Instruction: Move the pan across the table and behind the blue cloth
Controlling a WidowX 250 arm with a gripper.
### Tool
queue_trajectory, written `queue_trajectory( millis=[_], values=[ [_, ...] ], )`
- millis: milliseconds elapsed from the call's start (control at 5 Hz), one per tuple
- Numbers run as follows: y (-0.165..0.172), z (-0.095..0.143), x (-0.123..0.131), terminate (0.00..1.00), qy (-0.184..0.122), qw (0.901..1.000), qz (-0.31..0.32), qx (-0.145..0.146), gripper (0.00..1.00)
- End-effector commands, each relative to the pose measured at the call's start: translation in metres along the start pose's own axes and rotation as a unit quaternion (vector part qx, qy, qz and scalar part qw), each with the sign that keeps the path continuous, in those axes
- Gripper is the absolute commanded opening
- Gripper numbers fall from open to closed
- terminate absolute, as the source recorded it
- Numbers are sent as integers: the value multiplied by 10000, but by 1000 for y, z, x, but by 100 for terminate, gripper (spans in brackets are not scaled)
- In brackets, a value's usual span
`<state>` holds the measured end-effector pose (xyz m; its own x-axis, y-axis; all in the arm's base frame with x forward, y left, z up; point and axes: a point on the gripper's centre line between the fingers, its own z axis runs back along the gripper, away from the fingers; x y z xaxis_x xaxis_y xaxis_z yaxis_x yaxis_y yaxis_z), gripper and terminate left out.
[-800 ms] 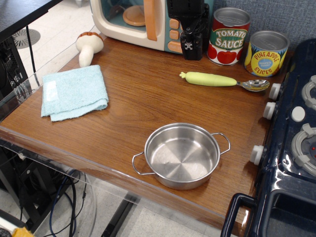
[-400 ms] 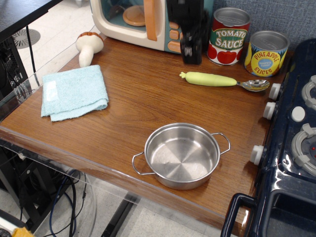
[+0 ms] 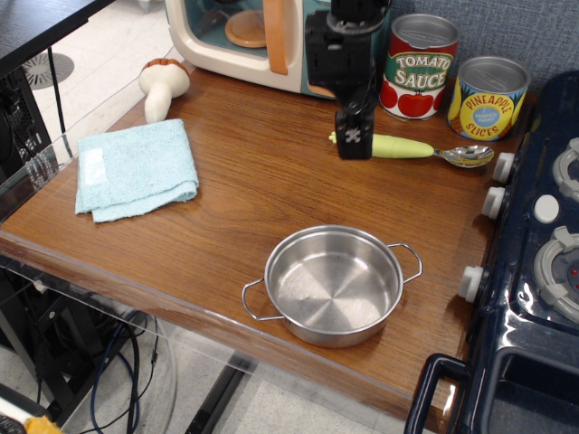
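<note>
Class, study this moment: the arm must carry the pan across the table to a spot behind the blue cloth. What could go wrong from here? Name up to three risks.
1. The pan sits near the table's front edge; a clumsy grasp might push it off.
2. The tool hangs over the spoon; descending here could knock it.
3. The toy mushroom stands behind the blue cloth, so the space there looks tight.
</note>
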<state>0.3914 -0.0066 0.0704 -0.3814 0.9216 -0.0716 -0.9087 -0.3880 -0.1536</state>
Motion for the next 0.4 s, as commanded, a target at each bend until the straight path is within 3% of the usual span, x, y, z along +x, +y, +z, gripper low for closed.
queue_trajectory(
  millis=[0,200],
  values=[
    [32,53,-15,0,114,9901,1266,-596,100],
    [57,56,-14,0,72,9919,1212,-366,100]
  ],
)
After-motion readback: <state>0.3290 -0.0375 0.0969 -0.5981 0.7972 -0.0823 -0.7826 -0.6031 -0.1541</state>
